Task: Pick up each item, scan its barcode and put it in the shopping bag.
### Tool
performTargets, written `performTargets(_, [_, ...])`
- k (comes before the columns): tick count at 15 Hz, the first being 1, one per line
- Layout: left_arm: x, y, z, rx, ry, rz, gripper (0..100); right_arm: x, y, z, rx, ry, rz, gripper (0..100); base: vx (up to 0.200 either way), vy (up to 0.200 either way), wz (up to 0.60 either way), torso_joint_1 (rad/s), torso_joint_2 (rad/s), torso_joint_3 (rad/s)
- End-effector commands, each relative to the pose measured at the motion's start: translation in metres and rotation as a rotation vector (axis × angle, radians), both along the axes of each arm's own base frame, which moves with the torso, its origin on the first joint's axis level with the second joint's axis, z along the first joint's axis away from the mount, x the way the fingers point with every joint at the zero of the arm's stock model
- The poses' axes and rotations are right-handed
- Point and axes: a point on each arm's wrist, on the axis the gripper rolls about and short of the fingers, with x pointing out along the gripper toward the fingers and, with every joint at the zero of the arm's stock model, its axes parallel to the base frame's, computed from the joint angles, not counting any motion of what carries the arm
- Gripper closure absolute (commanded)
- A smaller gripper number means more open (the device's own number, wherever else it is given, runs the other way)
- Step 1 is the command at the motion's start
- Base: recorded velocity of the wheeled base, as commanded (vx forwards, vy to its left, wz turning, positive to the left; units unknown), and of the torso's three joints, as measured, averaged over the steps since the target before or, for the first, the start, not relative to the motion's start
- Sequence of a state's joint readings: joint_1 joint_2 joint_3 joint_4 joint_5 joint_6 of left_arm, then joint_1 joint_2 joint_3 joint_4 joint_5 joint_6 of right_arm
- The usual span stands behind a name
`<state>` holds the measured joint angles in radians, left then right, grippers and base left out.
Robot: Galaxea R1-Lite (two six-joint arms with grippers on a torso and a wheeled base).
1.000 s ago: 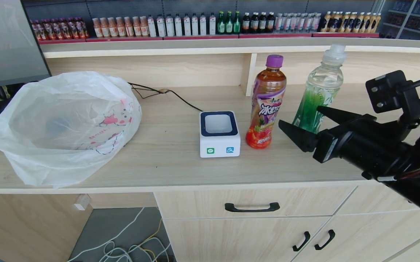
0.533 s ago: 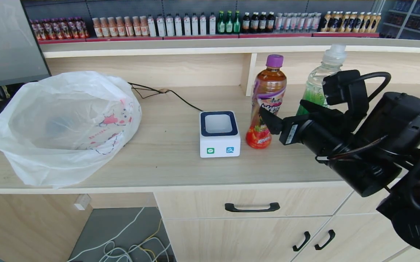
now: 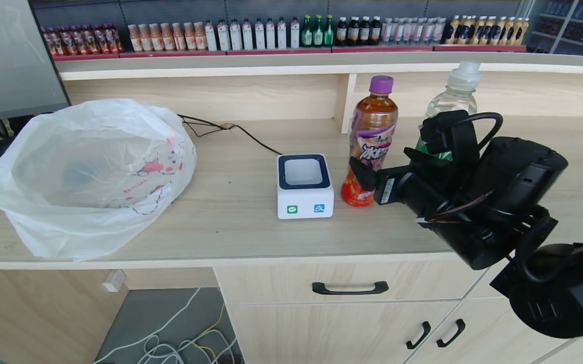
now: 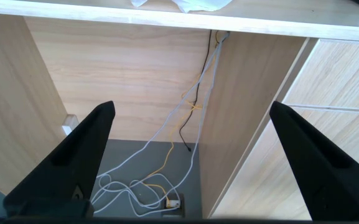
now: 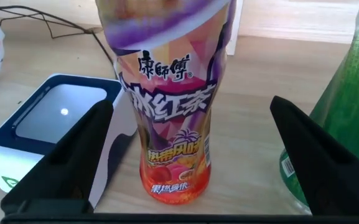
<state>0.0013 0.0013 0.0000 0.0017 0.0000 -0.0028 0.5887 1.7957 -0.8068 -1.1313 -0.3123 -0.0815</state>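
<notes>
Shopping bag [image 3: 89,172] sits at the counter's [image 3: 230,222] left front edge, contents unclear. Tea bottle [image 3: 370,136] and green-label bottle [image 3: 450,101] both stand right of the mid-counter scanner [image 3: 304,185], likely unscanned. Right gripper [image 5: 190,102] is spread open facing the tea bottle with no grip yet; left gripper [image 4: 191,106] is open below the counter.

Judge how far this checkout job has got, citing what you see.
Done: nothing evident; both bottles stand on the counter. In hand: the open right end effector is lined up on the tea bottle, not gripping. Left: grasp it, scan at the scanner, drop into the shopping bag, then repeat for the green bottle.
</notes>
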Motion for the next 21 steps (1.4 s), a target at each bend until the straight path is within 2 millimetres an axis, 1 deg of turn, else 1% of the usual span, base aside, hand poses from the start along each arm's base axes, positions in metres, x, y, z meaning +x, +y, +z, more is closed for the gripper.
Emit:
performTargets(1, [0.000, 0.000, 0.000, 0.000, 0.000, 0.000, 0, 0.009, 0.005, -0.002, 0.006, -0.008, -0.003, 0, 0.000, 0.000, 0.00, 0.000, 0.00, 0.000])
performTargets(4, [0.000, 0.000, 0.000, 0.000, 0.000, 0.000, 0, 0.021, 0.010, -0.007, 0.013, -0.019, -0.008, 0, 0.000, 0.000, 0.00, 0.000, 0.00, 0.000])
performTargets(5, [0.000, 0.000, 0.000, 0.000, 0.000, 0.000, 0, 0.022, 0.011, -0.006, 0.015, -0.022, -0.008, 0, 0.000, 0.000, 0.00, 0.000, 0.00, 0.000])
performTargets(9, [0.000, 0.000, 0.000, 0.000, 0.000, 0.000, 0, 0.040, 0.023, -0.004, 0.031, -0.049, -0.008, 0, 0.000, 0.000, 0.00, 0.000, 0.00, 0.000])
performTargets(12, [0.000, 0.000, 0.000, 0.000, 0.000, 0.000, 0, 0.041, 0.021, -0.006, 0.024, -0.045, -0.013, 0, 0.000, 0.000, 0.00, 0.000, 0.00, 0.000])
performTargets(21, [0.000, 0.000, 0.000, 0.000, 0.000, 0.000, 0, 0.046, 0.022, -0.001, 0.033, -0.064, -0.018, 0, 0.000, 0.000, 0.00, 0.000, 0.00, 0.000])
